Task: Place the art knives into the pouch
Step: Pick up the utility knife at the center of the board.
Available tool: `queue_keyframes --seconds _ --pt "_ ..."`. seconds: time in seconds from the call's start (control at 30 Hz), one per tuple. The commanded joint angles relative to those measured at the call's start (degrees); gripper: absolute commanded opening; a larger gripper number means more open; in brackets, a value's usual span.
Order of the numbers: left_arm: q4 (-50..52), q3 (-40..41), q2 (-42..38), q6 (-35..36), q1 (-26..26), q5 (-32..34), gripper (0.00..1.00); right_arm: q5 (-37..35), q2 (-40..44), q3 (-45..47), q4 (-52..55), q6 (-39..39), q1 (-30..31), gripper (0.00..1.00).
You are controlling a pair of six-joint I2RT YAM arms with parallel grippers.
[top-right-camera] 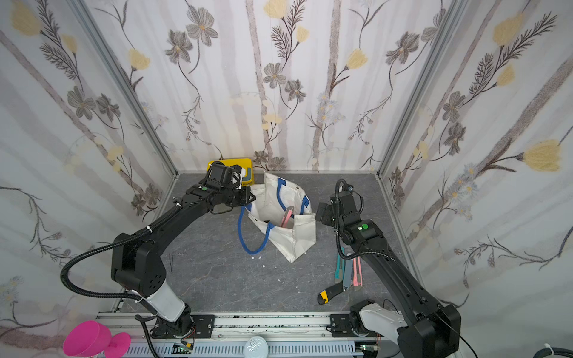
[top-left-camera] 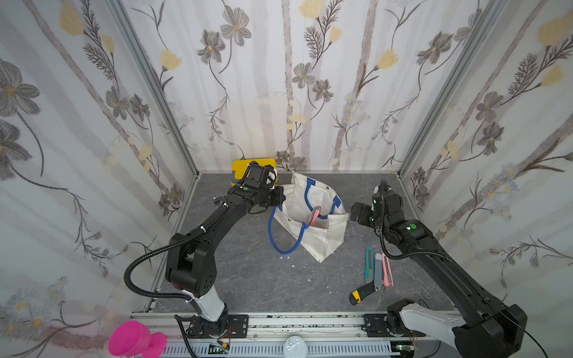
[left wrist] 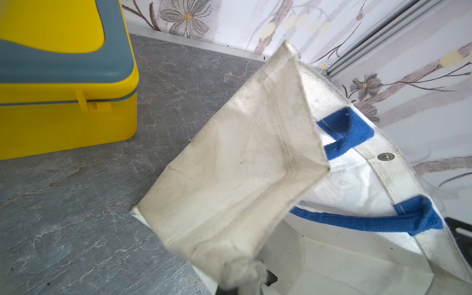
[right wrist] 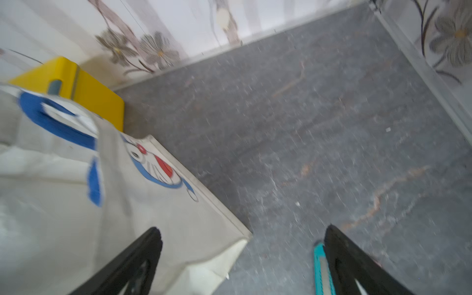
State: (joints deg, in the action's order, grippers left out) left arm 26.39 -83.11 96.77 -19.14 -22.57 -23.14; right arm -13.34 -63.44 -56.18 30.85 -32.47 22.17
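Your grey marbled tabletop (top-left-camera: 248,279) is boxed in by floral-papered walls (top-left-camera: 273,93). The off-white canvas pouch (top-left-camera: 313,238) with blue rope handles stands toward the far side, mouth open, and the pink art knife (top-left-camera: 314,216) leans inside it. Your left gripper (top-left-camera: 278,198) is clenched on the pouch's left rim. Your right gripper (right wrist: 242,228) hangs released just right of the pouch. A yellow plastic box (top-left-camera: 240,165) stands against the far wall.

The pouch (left wrist: 229,166) is off-white woven canvas, coarse and matt (a little grubby), with thick blue handles (left wrist: 357,221) of nubbly cord. Beside the pouch, the yellow box (left wrist: 63,122) is smooth, glossy plastic. Under the pouch, the grey tabletop (left wrist: 76,217) looks matt and stone-veined.
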Motion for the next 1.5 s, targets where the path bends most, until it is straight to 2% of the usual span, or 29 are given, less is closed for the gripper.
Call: queue_keyframes --seconds 0.0,0.2,0.4,0.53,0.6,0.67,0.77,0.9,0.93,1.13,1.2,1.47 --pt "-1.08 0.05 0.42 -0.11 -0.02 -0.32 0.00 2.09 1.45 3.86 3.62 -3.56 -1.10 1.00" --pt "-1.17 0.10 0.28 -0.20 -0.02 -0.08 0.00 6.84 3.61 12.46 5.85 -7.98 -1.29 0.99" --pt "-1.26 -0.05 0.42 -0.38 -0.01 -0.66 0.00 0.18 4.38 17.63 12.82 -11.63 -1.19 1.00" --pt "-1.34 0.05 0.26 -0.38 -0.02 -0.95 0.00 1.66 4.79 20.67 11.42 -13.36 -1.56 0.91" --pt "-1.34 0.05 0.18 -0.38 -0.01 -1.10 0.00 1.59 4.90 21.87 10.19 -13.63 -1.92 0.78" --pt "-1.34 0.05 0.17 -0.30 -0.02 -1.38 0.00 1.65 4.82 22.68 9.63 -13.42 -3.05 0.75" --pt "-1.34 0.05 0.09 -0.29 -0.11 -1.42 0.00 2.78 4.97 23.86 7.95 -12.42 -5.34 0.64" --pt "-1.34 0.05 -0.07 -0.29 -0.11 -1.38 0.00 4.35 3.76 25.56 5.75 -10.39 -8.41 0.63" --pt "-1.34 0.05 0.02 -0.29 -0.15 -1.30 0.00 4.87 3.37 25.66 5.27 -10.09 -8.91 0.60" --pt "-1.33 0.05 0.30 -0.20 -0.24 -1.31 0.00 3.36 1.82 26.56 3.23 -10.68 -9.74 0.57" --pt "-1.34 0.05 0.34 -0.20 -0.20 -1.30 0.00 2.36 1.82 26.95 2.64 -10.73 -9.95 0.48" --pt "-1.17 -0.14 0.30 -0.11 -0.20 -1.39 0.00 1.57 -0.16 28.53 0.23 -10.95 -10.75 0.48"
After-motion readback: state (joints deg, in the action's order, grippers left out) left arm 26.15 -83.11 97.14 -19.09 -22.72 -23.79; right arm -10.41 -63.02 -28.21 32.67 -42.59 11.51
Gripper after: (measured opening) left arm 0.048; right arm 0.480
